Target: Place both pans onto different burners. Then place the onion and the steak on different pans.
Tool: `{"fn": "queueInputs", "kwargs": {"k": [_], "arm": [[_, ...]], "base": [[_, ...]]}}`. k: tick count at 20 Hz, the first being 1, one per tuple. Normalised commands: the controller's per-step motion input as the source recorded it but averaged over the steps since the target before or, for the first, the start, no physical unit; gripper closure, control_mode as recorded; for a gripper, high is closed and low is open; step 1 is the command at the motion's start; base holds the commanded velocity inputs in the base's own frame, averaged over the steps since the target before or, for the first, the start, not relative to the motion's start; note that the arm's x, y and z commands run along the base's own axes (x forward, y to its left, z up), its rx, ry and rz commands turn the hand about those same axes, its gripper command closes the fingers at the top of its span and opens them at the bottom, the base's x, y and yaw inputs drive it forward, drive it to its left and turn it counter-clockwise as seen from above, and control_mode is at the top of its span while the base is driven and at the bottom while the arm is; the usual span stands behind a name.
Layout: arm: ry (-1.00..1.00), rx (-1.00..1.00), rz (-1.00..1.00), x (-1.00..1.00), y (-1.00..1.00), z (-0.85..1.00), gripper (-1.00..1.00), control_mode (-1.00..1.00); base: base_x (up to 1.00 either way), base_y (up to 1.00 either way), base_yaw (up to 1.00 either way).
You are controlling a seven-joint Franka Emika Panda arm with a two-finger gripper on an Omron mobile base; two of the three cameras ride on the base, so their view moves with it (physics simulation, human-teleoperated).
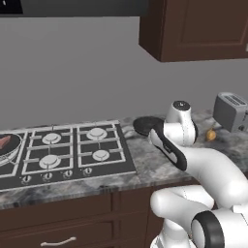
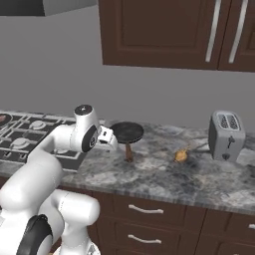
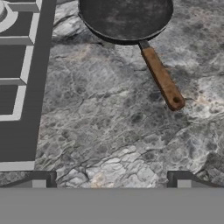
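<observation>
1. On the desk (image 2: 164, 179), just right of the hob (image 1: 68, 150), lies the second pan (image 3: 124, 17); its black bowl rests flat on the stone and is apart from the hob edge.
2. Pan handle (image 3: 162, 79): brown and straight. In the hand view it runs from the bowl down and to the right, toward the camera. Its free end is the part of the pan nearest the tool.
3. The tool (image 3: 111, 180) hangs above bare stone, short of the handle end and touching nothing. Its two fingertips (image 3: 41, 179) stand spread wide, with nothing between them.
4. Governing relation: the handle lies ahead of the tool and slightly right of its centre line, and its long axis is slanted to the line joining the fingertips. Judgement: the tool must advance, shift right, and roll until the fingertips straddle the handle across its width.
5. The first pan (image 1: 7, 147) sits on a burner at the far left of the hob, and the steak (image 1: 4, 142) lies in it.
6. The onion (image 2: 181, 156) rests on the desk to the right of the second pan, between it and the toaster (image 2: 226, 134), well apart from the tool.
</observation>
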Motion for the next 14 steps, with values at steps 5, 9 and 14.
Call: {"fn": "queueInputs", "kwargs": {"k": [5, 9, 14], "arm": [[0.0, 0.0, 0.0, 0.0, 0.0, 0.0, -1.0, 1.0], [0.0, 0.01, 0.0, 0.03, 0.0, 0.0, -1.0, -1.0], [0.0, 0.0, 0.0, 0.13, -0.09, 0.0, -1.0, -1.0]], "base": [[0.0, -0.17, 0.0], [0.0, -0.02, 0.0], [0.0, 0.0, 0.0]]}}
